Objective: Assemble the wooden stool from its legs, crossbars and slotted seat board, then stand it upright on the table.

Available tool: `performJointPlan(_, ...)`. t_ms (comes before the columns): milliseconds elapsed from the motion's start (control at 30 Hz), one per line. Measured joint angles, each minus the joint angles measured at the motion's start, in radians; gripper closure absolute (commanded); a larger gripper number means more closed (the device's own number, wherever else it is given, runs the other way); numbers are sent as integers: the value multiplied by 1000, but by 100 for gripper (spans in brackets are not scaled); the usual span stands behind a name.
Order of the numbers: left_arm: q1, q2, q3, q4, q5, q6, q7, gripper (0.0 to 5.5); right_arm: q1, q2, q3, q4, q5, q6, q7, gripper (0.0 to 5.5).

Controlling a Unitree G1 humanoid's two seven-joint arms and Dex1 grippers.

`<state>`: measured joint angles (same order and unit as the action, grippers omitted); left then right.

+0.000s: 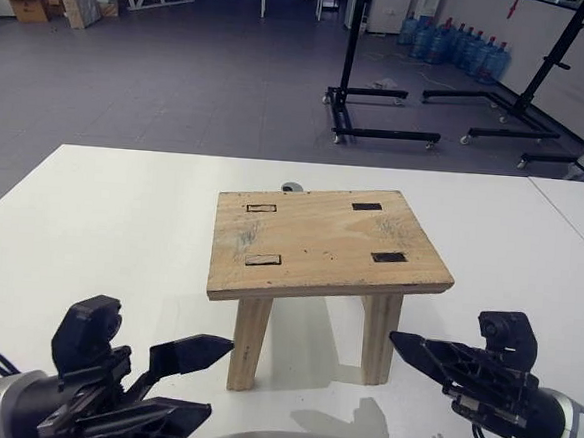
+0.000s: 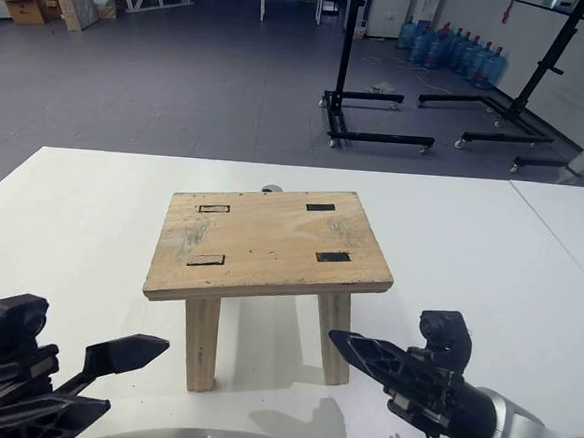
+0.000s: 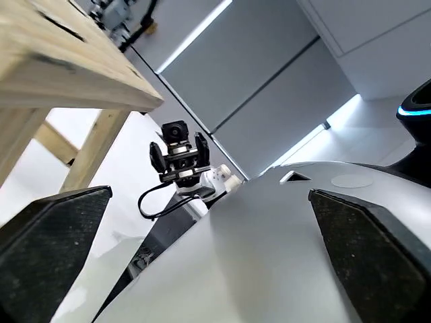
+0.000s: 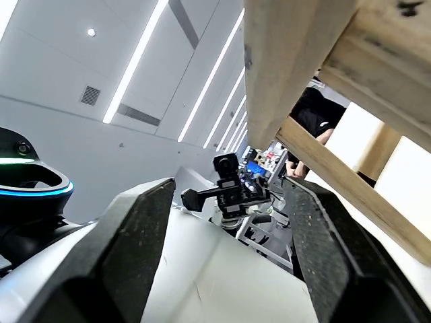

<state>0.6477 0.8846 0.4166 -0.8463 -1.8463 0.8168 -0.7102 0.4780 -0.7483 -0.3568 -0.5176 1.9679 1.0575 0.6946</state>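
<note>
Pale wooden stool [image 1: 325,241] stands on the white surface [image 1: 101,226] — flat rough seat, four dark slots, square legs. Black left gripper [image 1: 195,381] and black right gripper [image 1: 413,350] — fingers spread apart.

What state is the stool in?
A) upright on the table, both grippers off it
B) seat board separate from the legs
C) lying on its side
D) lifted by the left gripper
A: the stool stands on its legs on the table, and the left gripper and right gripper are open in front of it, touching nothing.
</note>
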Motion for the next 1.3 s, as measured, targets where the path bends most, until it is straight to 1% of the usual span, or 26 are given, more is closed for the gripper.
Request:
performJointPlan(100,-178,-15,-168,134,30,6,67,13,-98,-9,71,56,-24,-4,-16,260)
performJointPlan(200,-342,-79,-310,274,135,32,89,13,-201,-7,125,143,-164,-1,19,260)
performJointPlan(300,-468,-137,-365,366,175,36,107,13,-281,0,156,215,-299,-14,76,260)
performJointPlan(400,-557,-176,-400,408,224,44,112,13,-348,21,191,268,-446,-52,147,260)
performJointPlan(500,-662,-252,-435,469,286,45,176,13,-429,47,240,347,-594,-89,218,260)
performJointPlan(567,-707,-283,-455,488,331,46,185,13,-474,61,270,397,-674,-112,267,260)
performJointPlan(667,-780,-338,-481,560,428,45,195,13,-543,88,307,486,-799,-168,335,260)
performJointPlan(800,-882,-420,-527,676,587,39,198,13,-643,95,398,657,-1008,-277,473,260)
performJointPlan(967,-994,-447,-539,808,765,13,107,13,-792,145,438,917,-1211,-434,575,260)
performJointPlan(1033,-1033,-464,-540,862,833,-8,75,13,-848,175,438,1028,-1275,-498,590,260)
performJointPlan(1167,-1085,-514,-541,959,939,-52,36,13,-942,233,430,1149,-1344,-574,621,260)
performJointPlan(1300,-1102,-567,-541,1051,1031,-100,0,13,-974,286,415,1223,-1426,-722,604,260)
